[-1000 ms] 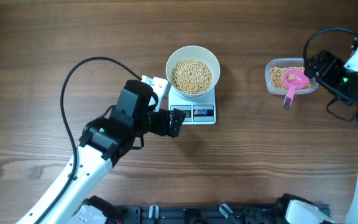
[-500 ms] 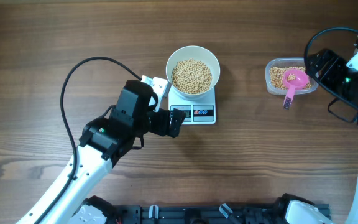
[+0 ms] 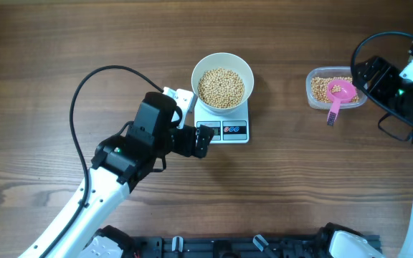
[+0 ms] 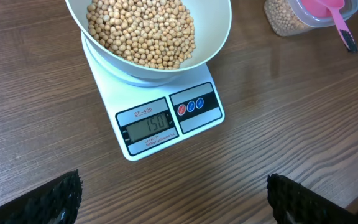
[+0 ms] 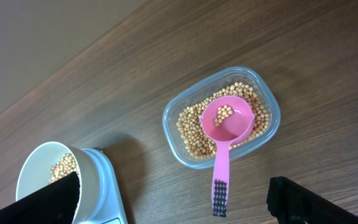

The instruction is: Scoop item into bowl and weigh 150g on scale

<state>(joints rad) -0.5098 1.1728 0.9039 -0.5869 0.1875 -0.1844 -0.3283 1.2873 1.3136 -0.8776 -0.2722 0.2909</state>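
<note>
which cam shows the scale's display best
Left wrist: the scale's display sits close and facing the camera, digits readable. Overhead shows the display tiny and unreadable. Right wrist catches only a corner of the scale, display out of frame.

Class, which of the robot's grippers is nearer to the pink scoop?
Right. The right gripper hovers open just beside the tub where the pink scoop lies. The left gripper is far across the table, open at the scale.
</note>
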